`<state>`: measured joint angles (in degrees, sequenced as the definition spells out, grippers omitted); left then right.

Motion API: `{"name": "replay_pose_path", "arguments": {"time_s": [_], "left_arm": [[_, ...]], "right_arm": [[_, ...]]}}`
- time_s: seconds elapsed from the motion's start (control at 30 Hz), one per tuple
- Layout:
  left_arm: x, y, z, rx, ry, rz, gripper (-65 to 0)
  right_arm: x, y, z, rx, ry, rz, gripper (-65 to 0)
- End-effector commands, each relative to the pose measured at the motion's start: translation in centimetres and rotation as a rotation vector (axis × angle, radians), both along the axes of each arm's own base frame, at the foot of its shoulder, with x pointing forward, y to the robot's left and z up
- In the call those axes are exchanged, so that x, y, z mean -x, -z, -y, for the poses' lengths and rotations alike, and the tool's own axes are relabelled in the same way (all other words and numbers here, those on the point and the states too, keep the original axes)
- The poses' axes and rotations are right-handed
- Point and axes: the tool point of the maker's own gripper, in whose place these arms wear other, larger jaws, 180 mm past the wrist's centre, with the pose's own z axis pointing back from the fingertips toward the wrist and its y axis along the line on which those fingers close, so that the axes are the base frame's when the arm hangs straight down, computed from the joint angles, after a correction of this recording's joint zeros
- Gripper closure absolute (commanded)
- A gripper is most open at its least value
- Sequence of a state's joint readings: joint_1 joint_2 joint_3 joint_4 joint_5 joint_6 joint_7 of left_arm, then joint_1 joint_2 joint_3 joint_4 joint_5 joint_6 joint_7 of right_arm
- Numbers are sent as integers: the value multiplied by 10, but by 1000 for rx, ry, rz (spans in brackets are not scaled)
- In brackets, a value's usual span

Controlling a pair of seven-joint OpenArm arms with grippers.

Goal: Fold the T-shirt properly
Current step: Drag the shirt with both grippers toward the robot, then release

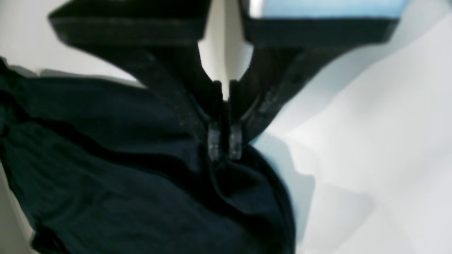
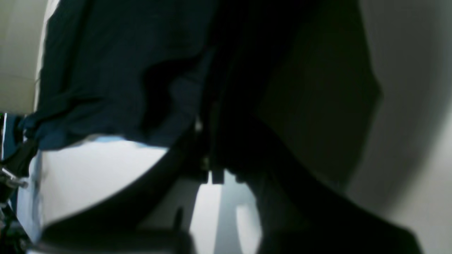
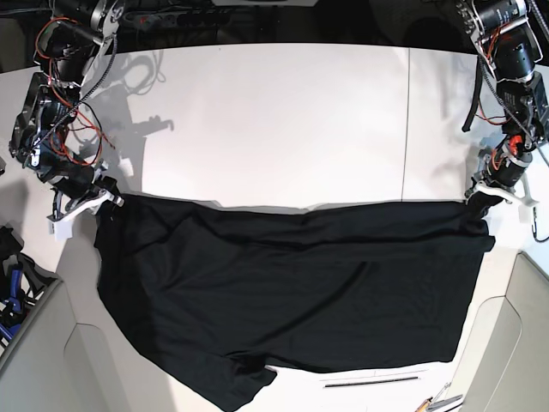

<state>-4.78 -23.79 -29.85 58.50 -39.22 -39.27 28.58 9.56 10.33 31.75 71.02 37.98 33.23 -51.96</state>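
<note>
Shirt [image 3: 292, 292]: black, plain, spread wide over the white table [image 3: 283, 120], its upper edge pulled into a nearly straight line between the two arms; lower part lies in soft folds toward the near table edge, one corner hanging low at the near left of the base view.

Left gripper [image 1: 224, 146]: at the shirt's upper corner on the base view's right [image 3: 480, 202]. Jaws nearly together, the clear fingertips [image 1: 213, 144] pinching a bunched fold of the black cloth [image 1: 141, 169]; white table surface beside it.

Right gripper [image 3: 101, 199]: at the opposite upper corner, on the base view's left. Its wrist view is dark and blurred; cloth [image 2: 116, 77] drapes right against the fingers. Jaws appear closed on the shirt edge, as the taut corner suggests.

Red wiring [image 3: 64, 129]: along the right arm.
</note>
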Motion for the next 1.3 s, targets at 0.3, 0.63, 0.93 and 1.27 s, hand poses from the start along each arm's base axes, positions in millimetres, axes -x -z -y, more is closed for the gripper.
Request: {"name": "replay_pose_path", "arguments": {"time_s": [0.3,0.63,0.93,1.27], "left_arm": [[49,-45,-12,-134,46,62,0],[130,-45,-12,-106,53,-48,0],[168,-41,17,-100,103,-112,0],[185,-24,36,-29,83,-149,0]], "right_arm": [[51,-32,32,144,-61,39,0],[114,-45,64,151,12,6,0],[159,-28,81,169,56,-96,0],[175,-16,84,195,57,-156,0]]}}
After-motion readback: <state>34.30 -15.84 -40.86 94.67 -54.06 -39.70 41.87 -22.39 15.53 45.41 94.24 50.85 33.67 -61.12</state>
